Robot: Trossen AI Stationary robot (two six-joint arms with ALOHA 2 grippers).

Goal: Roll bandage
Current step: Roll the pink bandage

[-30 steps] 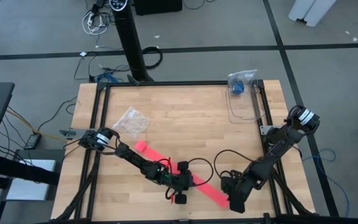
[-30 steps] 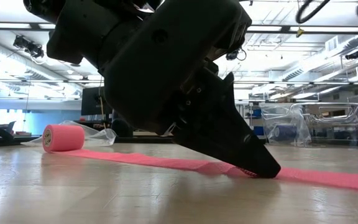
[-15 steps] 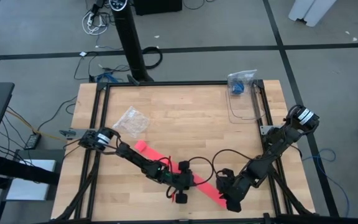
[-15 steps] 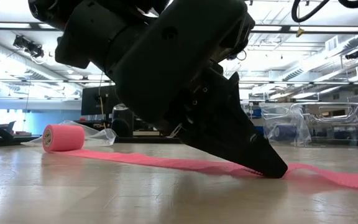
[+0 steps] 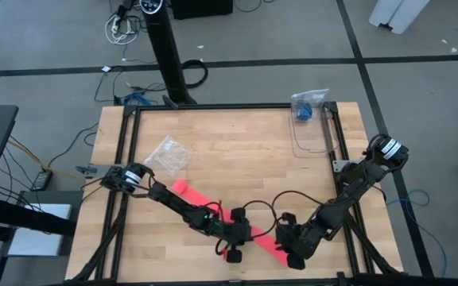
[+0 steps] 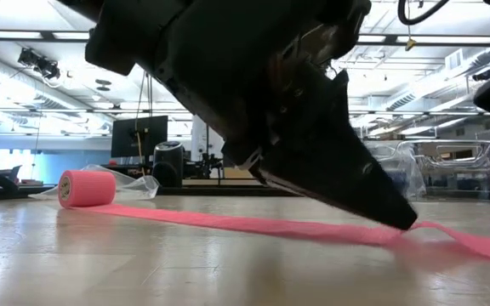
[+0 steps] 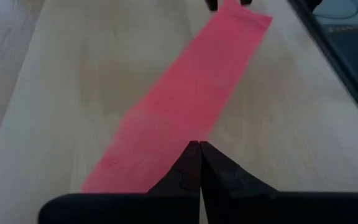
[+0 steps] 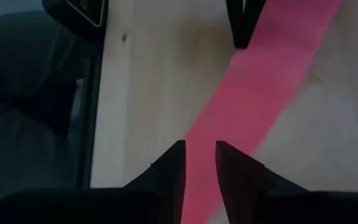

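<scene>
Two arms meet low on my table (image 5: 237,151) in the high view, over the bandage (image 5: 201,200), which lies diagonal. In the low view its rolled end (image 6: 87,188) rests far off. In the left wrist view the left gripper (image 7: 199,149) holds the strip slightly up with fingers together. In the right wrist view the right gripper (image 8: 198,152) stands slightly parted astride the strip.

Grey floor (image 5: 46,48) with dark seams and cables surrounds the wooden table (image 5: 237,159); ceiling strip lights overhead.

The left arm (image 5: 189,216) hides the middle of the bandage (image 5: 188,191).
</scene>
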